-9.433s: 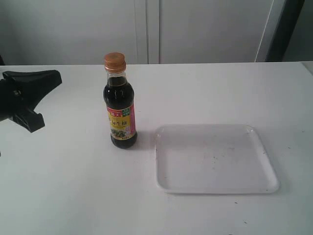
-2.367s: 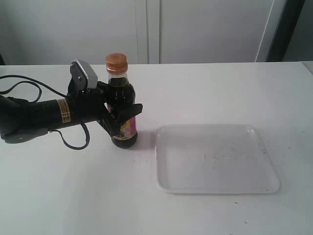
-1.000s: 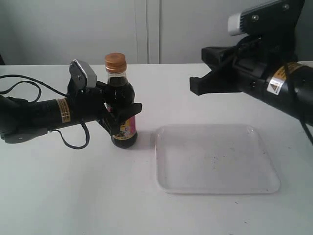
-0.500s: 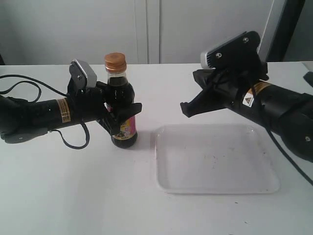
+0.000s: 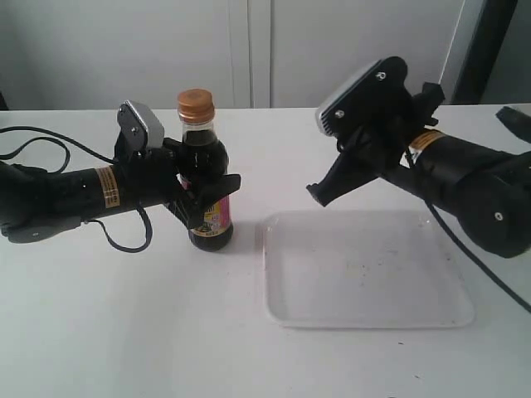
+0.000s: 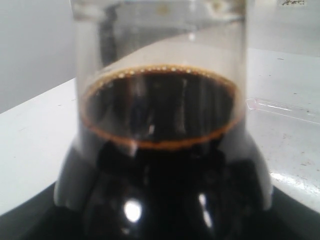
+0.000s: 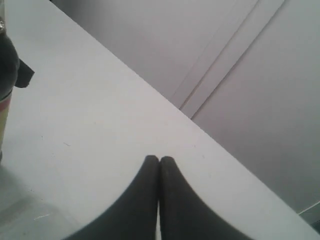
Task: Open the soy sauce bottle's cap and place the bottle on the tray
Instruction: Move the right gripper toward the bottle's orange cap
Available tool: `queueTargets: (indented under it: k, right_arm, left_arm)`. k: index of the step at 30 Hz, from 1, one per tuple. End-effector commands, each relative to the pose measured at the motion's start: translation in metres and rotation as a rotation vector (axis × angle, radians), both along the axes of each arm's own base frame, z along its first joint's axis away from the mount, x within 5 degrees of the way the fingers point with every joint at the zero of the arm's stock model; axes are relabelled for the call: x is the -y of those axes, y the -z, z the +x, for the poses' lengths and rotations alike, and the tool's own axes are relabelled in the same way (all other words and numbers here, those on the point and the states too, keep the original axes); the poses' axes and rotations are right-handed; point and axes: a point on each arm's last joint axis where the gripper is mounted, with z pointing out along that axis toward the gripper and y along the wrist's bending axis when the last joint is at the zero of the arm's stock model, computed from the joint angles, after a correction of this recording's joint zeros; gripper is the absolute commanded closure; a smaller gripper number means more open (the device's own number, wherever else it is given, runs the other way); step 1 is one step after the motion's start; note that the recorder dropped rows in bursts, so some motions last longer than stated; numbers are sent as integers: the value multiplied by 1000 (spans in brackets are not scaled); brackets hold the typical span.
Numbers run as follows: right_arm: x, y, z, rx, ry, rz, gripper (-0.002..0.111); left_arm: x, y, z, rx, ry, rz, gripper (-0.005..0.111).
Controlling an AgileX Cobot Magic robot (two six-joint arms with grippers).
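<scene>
Right gripper (image 5: 318, 194) has its fingertips pressed together, holding nothing; it hangs over the far edge of the tray (image 5: 448, 313), well short of the cap (image 5: 195, 103). Left gripper (image 5: 203, 195) is clamped on the soy sauce bottle (image 5: 205, 178) at the belly, bottle upright on the table (image 5: 124, 332) just beside the tray, cap on. Risks, my read: closed fingers can't take the cap, so if they don't open before contact they'll just shove the neck sideways; the left hold sits low, so a push or pry at the cap has leverage to tilt the bottle in the jaws or slop sauce once it's open. Versus half a second ago: right arm has pitched nose-down and edged toward the bottle; left arm and bottle haven't budged.
</scene>
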Motion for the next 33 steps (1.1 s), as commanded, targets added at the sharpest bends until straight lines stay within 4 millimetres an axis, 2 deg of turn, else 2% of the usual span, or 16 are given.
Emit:
queueTargets:
  k: [1,6,14,19,26,33]
  right_arm:
    - [-13,-10,1,23,-30,-86,108]
    - [-22,-21,3,42,6,-98,108]
    - [-35,-26,-2,85,-17,-211,108]
    - [-48,-18,-1,89,-56,-277,108]
    - [-74,-9,7,93,-74,-268,108]
    - [-79,-9,21,88,-1,-218,108]
  left_arm:
    - [1,-1,-3,-4,20,15,107]
    - [1,-1,-3,-4,20,15,107]
    - [1,-1,-3,-4,20,15,107]
    - [1,-1,-3,-4,20,15,107]
    - [1,-1,-3,-4,20,15,107]
    - [1,-1,-3,-4,20,15,107]
